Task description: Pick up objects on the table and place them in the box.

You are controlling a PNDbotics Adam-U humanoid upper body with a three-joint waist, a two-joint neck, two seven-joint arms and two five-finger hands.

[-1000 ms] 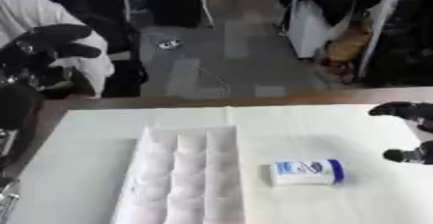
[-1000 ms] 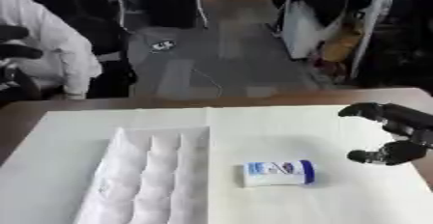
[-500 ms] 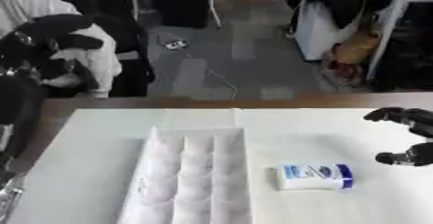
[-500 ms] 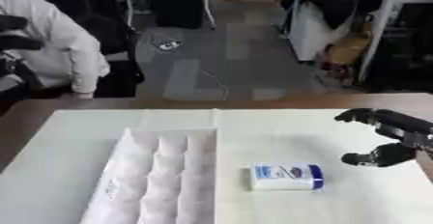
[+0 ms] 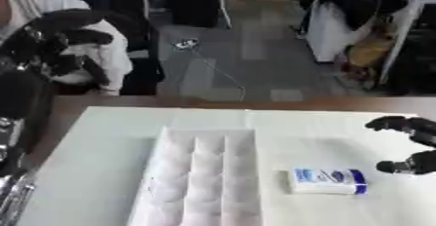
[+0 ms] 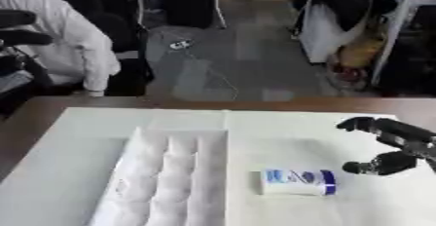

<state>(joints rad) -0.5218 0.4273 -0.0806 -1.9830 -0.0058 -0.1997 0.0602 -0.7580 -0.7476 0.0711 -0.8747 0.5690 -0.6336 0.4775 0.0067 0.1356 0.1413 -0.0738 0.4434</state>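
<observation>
A white counter [image 6: 77,171] stands before a grey floor. The right robot hand [image 6: 393,147] hovers near the counter's right edge, fingers and thumb spread, holding nothing. Just beside it lies a white packet [image 6: 296,182] with blue print. A white divided box [image 6: 166,181] sits toward the counter's left. The left robot hand [image 5: 51,40] is raised off the counter's far left corner, fingers curled.

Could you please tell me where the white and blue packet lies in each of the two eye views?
Left eye view: the white and blue packet lies low, right of centre, near the right robot hand.
Right eye view: it lies low, just right of centre.
Shared landmark: the white box just left of it.
</observation>
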